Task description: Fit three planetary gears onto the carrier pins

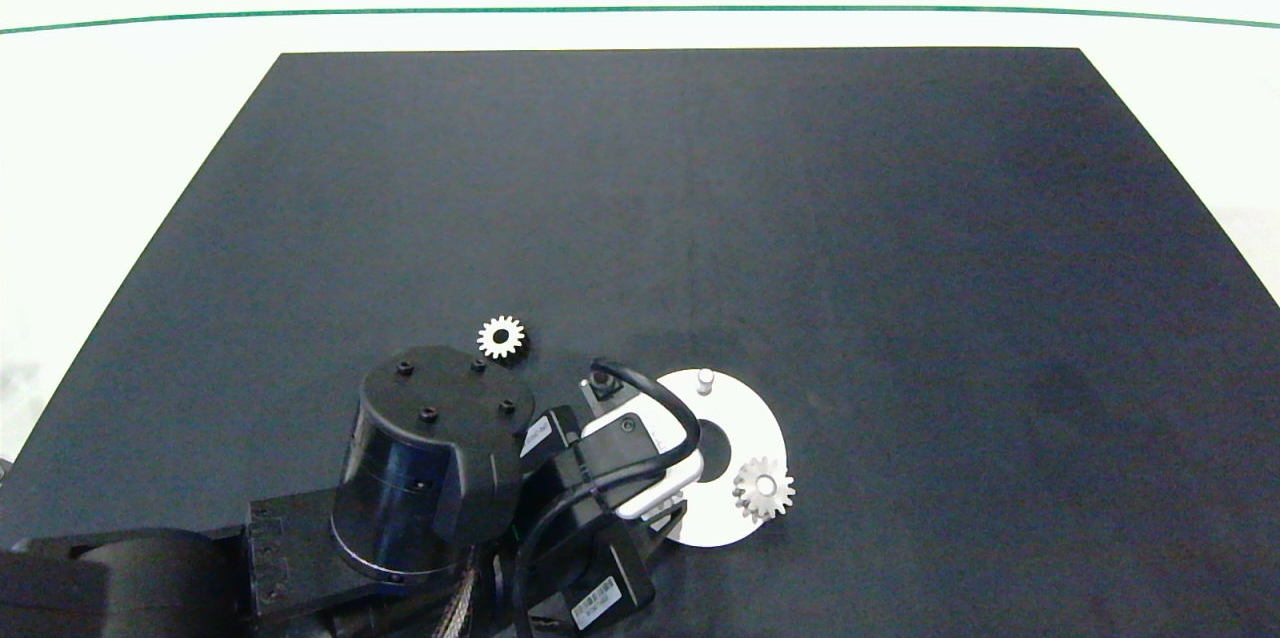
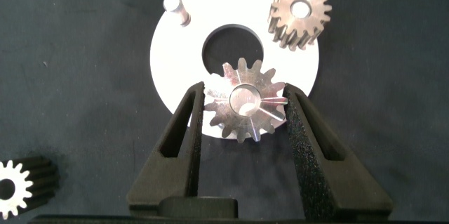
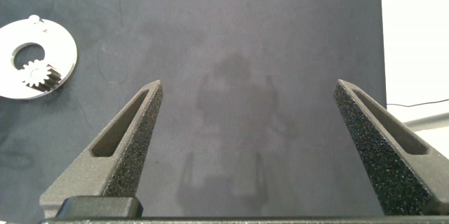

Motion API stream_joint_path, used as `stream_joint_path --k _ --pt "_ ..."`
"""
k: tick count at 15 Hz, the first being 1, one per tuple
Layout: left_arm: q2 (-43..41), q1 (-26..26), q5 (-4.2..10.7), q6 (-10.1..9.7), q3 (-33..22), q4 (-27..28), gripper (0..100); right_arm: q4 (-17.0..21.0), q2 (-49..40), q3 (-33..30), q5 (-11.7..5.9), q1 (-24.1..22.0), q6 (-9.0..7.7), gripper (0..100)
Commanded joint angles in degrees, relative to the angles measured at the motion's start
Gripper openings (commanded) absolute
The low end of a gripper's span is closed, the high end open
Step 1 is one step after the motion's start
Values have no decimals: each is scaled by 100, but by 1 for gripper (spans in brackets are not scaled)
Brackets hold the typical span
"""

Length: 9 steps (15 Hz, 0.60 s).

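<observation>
One gear (image 2: 300, 15) already sat on its pin on the white disc (image 2: 175, 62). The left gripper (image 2: 244, 104) held a second gear (image 2: 245, 101) clamped over the disc, a bare pin (image 2: 174, 5) nearby. A third gear (image 1: 501, 337) lay on the black mat (image 1: 900, 218); the right gripper (image 3: 245, 140) hung wide apart.

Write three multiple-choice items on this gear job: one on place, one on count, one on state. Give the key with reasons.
1. Where is the loose gear lying?
A. on the dark mat beside the left arm
B. on the white disc
C. in the right hand

2. How many gears sit on the white disc?
A. none
B. one
C. three

3. What is the left hand doing?
A. open and empty
B. shut on a gear
C. parked off the mat

Key: 1 A, the head view shows it on the mat, off the disc. 2 B, the left wrist view shows one seated gear, the held gear still being above the disc. 3 B, both fingers press its teeth.
</observation>
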Motion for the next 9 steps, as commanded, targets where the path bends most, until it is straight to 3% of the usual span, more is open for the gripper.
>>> stream_joint_path --k 1,3,9 --pt "20 15 6 28 31 -5 4 11 -1 -3 -16 3 3 100" --pt "20 155 6 151 93 -14 4 2 -1 -3 -16 3 3 100" --pt "72 173 6 160 84 -14 4 11 -1 -3 -16 3 3 100"
